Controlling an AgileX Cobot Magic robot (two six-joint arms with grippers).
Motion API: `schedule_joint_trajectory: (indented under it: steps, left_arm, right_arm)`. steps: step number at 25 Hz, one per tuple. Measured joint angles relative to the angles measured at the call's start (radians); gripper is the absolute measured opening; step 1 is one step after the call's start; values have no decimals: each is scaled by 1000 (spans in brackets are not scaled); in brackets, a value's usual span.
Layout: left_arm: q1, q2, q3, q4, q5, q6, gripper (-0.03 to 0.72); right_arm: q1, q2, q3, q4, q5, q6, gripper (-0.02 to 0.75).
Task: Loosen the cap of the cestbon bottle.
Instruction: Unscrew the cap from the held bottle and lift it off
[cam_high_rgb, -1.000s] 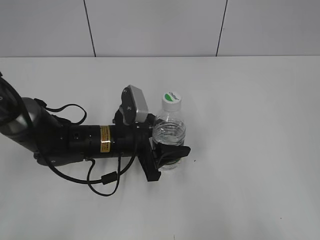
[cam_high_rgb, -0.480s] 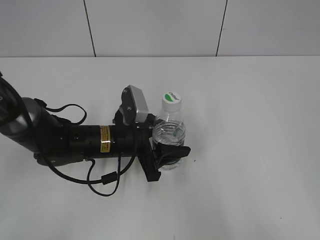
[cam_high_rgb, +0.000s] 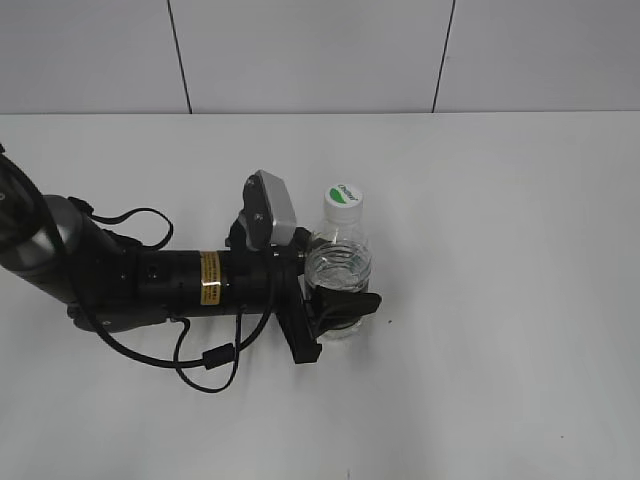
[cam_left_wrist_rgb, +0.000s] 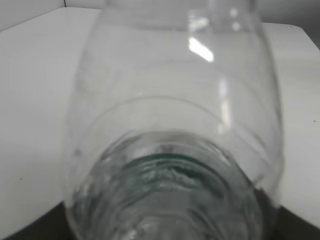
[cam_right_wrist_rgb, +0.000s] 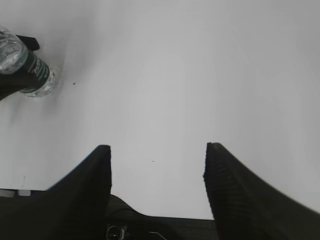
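cap: green logo, lettering unreadable | arm's yellow sticker: print unreadable

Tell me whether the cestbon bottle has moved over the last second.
No. In the exterior view the cestbon bottle sits at the same spot below the wall seam, with the left tool clamped on it.

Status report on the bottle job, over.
Left gripper shut on cestbon bottle, upright on the table. Right gripper open, away from the bottle. Cap still on, nothing touching it.
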Motion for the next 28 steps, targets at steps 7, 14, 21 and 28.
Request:
schedule_joint_trajectory:
  steps: [7, 14, 21, 28]
  left_arm:
    - [0, 0, 0, 11, 0, 0, 407]
    - [0, 0, -7, 98, -14, 0, 407]
    - [0, 0, -7, 109, -16, 0, 407]
    - [0, 0, -8, 110, -14, 0, 407]
  right_arm:
    - [0, 308, -144, 27, 13, 3, 447]
    - [0, 636, -387, 62, 176, 43, 447]
    - [40, 778, -558, 122, 232, 126, 447]
    - [228, 922, -675, 122, 251, 269, 447]
